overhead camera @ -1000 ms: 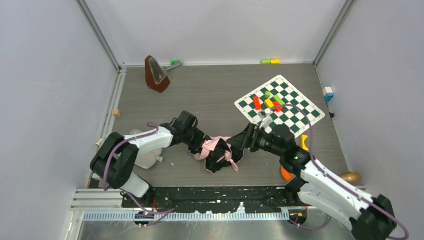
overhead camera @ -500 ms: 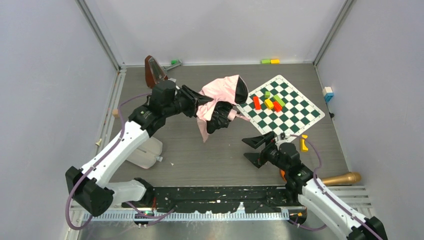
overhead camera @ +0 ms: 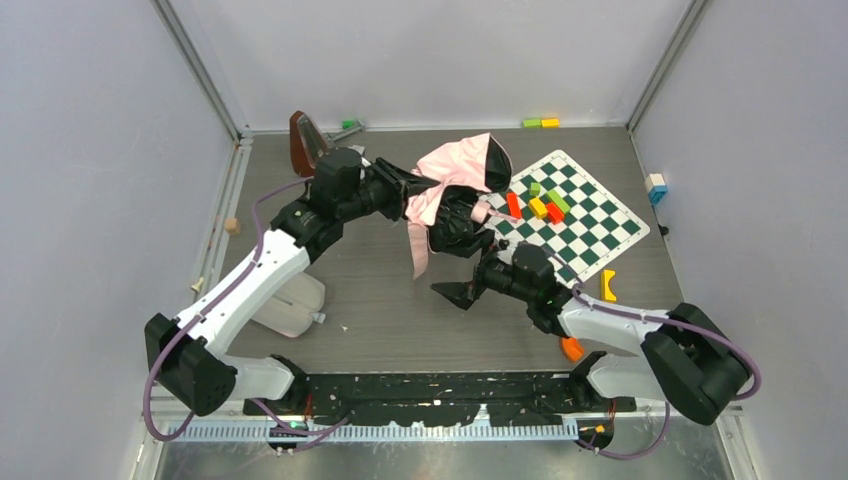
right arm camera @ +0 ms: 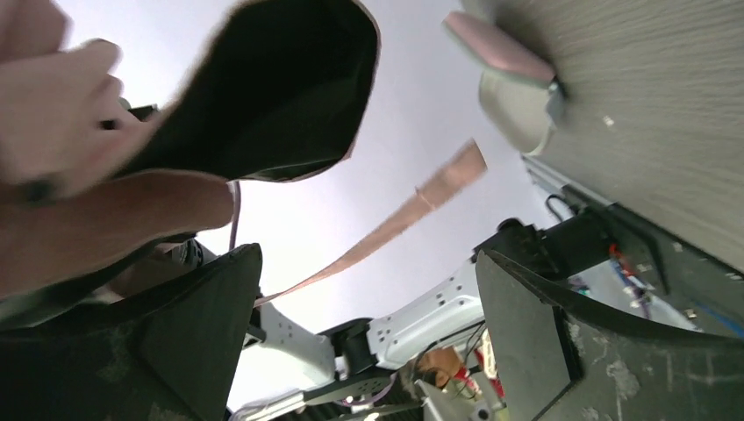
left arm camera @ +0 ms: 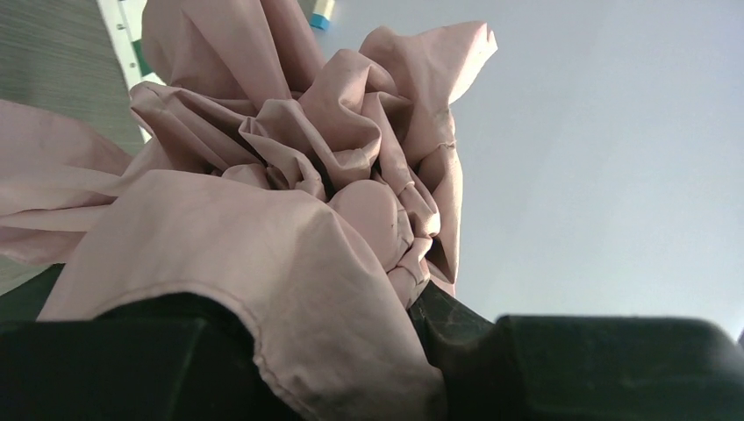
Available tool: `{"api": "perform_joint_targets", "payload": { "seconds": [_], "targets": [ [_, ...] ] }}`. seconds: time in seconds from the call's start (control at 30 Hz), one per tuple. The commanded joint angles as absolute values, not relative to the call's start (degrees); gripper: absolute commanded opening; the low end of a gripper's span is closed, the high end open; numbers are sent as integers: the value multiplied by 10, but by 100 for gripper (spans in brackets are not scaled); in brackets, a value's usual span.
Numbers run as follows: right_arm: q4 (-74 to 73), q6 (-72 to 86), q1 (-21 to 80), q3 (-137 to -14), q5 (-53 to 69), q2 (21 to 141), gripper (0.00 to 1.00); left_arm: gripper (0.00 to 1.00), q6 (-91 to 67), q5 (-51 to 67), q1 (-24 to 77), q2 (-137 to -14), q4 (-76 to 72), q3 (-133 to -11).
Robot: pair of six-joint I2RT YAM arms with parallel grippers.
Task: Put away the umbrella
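Barely begun: umbrella (overhead camera: 455,190) is held aloft, crumpled, pinched by the left hand (overhead camera: 410,190); right hand (overhead camera: 468,282), wide and empty, is placed at its 5 o'clock. Folding, stowing remain.

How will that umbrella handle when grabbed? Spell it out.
Probably floppy: the umbrella hangs in crumpled folds from the left gripper. Likely light, since one pinch holds it up. A dangling strip may snag.

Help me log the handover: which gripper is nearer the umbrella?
Left. The left gripper grips the umbrella by its pink fabric, holding it up; the right gripper sits on its near side, fingers open.
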State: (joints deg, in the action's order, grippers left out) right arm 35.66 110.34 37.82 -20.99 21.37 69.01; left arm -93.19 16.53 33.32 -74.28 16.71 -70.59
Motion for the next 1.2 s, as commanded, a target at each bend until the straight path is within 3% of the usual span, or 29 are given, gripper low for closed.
{"api": "perform_joint_targets", "payload": {
  "seconds": [0.0, 0.3, 0.4, 0.5, 0.57, 0.9, 1.03, 1.17],
  "targets": [
    [481, 1195, 413, -238, 191, 731, 99, 0, -953, 179, 338, -730, 63, -742],
    [539, 1229, 453, -263, 186, 793, 90, 0, -968, 186, 340, -747, 13, -741],
    [566, 1239, 454, -259, 176, 804, 58, 0, -969, 183, 340, -746, 15, -741],
    [578, 1240, 454, -251, 171, 806, 18, 0, -971, 182, 340, -743, 22, -740],
    [573, 1231, 450, -243, 168, 804, 10, 0, -971, 179, 342, -737, 44, -743],
    [431, 1003, 343, -236, 188, 779, 5, 0, -968, 208, 369, -689, 296, -797],
    [437, 908, 308, -243, 167, 774, 5, 0, -976, 227, 380, -659, 350, -790],
    [554, 826, 280, -233, 145, 782, 5, 0, -983, 263, 386, -628, 399, -769]
  ]
}}
